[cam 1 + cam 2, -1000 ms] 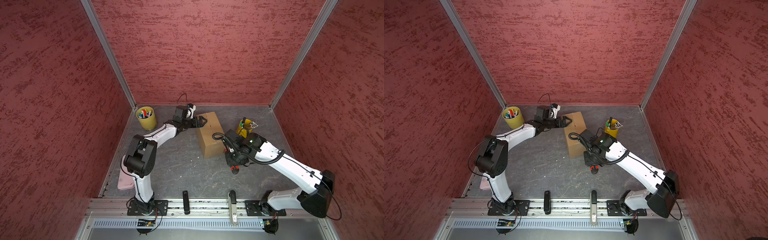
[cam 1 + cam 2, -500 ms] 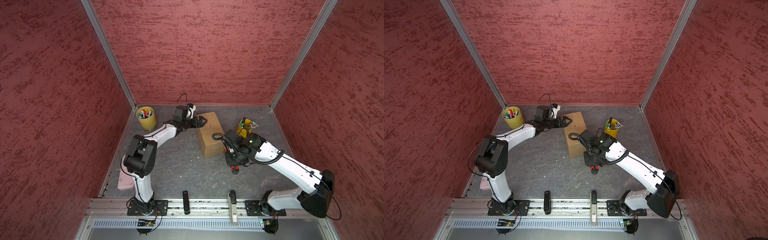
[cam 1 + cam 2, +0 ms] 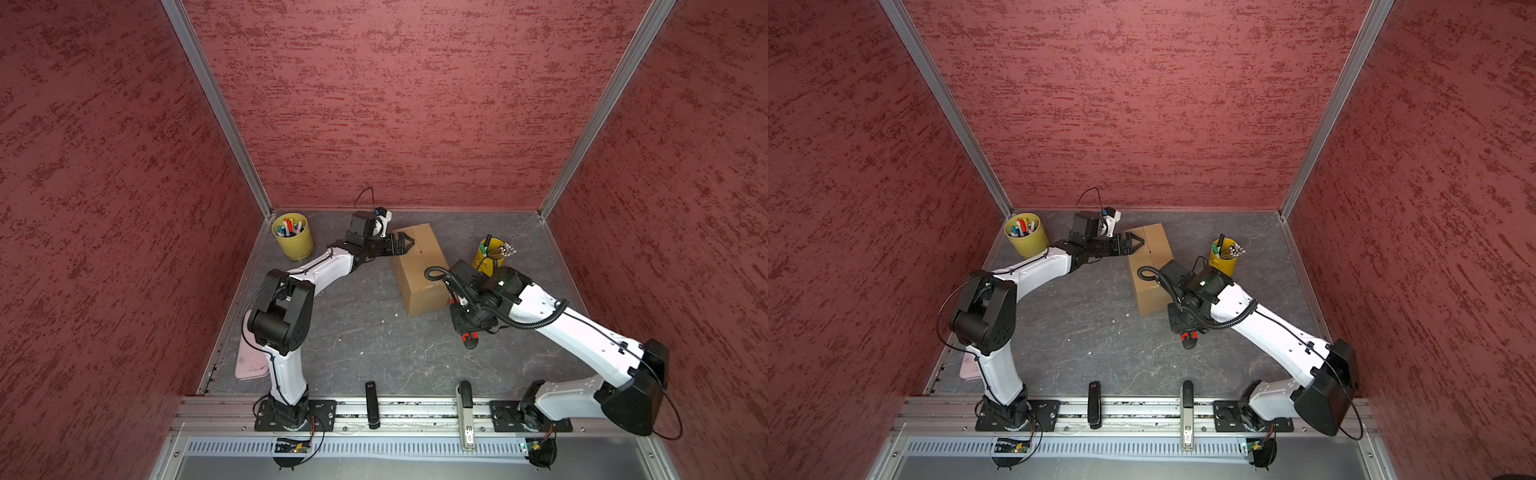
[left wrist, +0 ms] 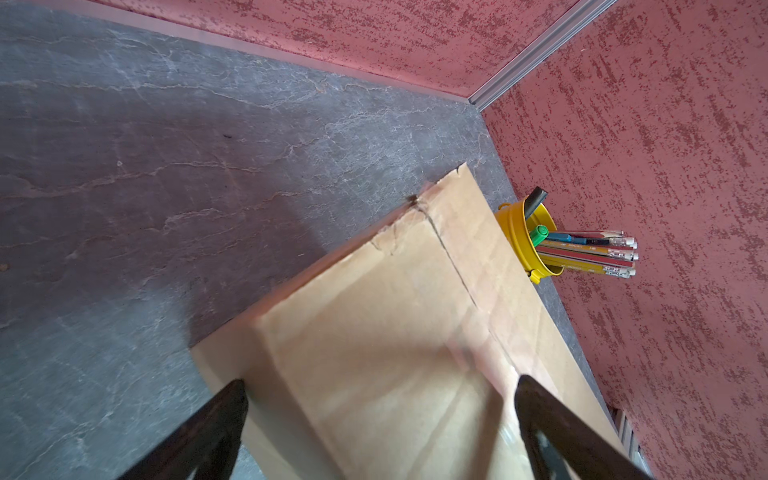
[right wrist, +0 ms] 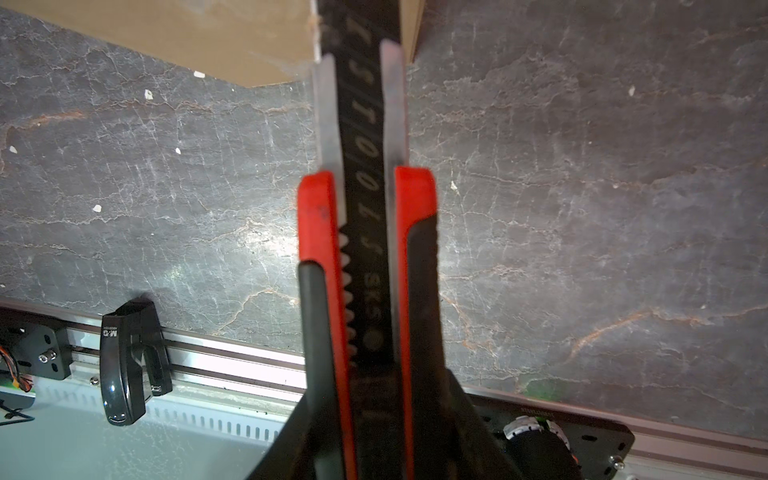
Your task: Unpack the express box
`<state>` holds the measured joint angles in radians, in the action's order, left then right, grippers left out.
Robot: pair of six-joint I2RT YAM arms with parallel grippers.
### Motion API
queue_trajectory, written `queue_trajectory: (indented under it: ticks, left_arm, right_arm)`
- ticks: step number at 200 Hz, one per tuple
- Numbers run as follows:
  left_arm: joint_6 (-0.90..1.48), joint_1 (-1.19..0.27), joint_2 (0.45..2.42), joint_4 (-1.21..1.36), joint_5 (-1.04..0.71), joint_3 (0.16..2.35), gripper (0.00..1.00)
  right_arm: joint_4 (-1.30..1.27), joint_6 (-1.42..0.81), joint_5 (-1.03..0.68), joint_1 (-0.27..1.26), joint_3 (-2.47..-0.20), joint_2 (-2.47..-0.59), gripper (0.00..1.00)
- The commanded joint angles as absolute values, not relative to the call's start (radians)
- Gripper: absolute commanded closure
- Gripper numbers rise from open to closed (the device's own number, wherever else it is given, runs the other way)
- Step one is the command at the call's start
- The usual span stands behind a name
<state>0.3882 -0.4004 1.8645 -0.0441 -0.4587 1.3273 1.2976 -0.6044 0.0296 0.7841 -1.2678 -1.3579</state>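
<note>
Nothing has shifted over the last second; both arms sit as before. I note the express box (image 3: pixel 419 266) toward the tabletop's (image 3: pixel 365 340) far edge, mid-width, flaps shut. The left end effector (image 3: pixel 409 242) is spread wide over its far-left corner, gripping nothing. The right end effector (image 5: pixel 365 399) clamps a red utility knife (image 5: pixel 365 199), blade out, low by the near-right corner. I would brace the box first, then cut the seam shallowly. The surface is grey, stone-look and crumb-flecked; red walls (image 3: pixel 395 104) close three sides.

Plain brown express box (image 3: pixel 419 266), flaps closed along a centre seam, upright on the grey tabletop
</note>
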Motion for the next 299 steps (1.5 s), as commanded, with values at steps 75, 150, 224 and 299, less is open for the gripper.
queue_trajectory:
  ticks: [75, 150, 224, 299]
  left_arm:
    - [0.384, -0.405, 1.881, -0.021, -0.465, 1.338, 0.00]
    - [0.385, -0.405, 1.877, -0.015, -0.467, 1.331, 0.00]
    - [0.395, -0.408, 1.873, 0.000, -0.477, 1.325, 0.00]
    - [0.405, -0.416, 1.871, 0.017, -0.483, 1.316, 0.00]
  right_arm:
    - [1.281, -0.595, 0.043, 0.770, -1.279, -1.368, 1.00]
    - [1.276, -0.584, 0.036, 0.764, -1.289, -1.385, 1.00]
    - [1.273, -0.575, 0.037, 0.759, -1.309, -1.406, 1.00]
    - [1.271, -0.570, 0.040, 0.756, -1.334, -1.425, 1.00]
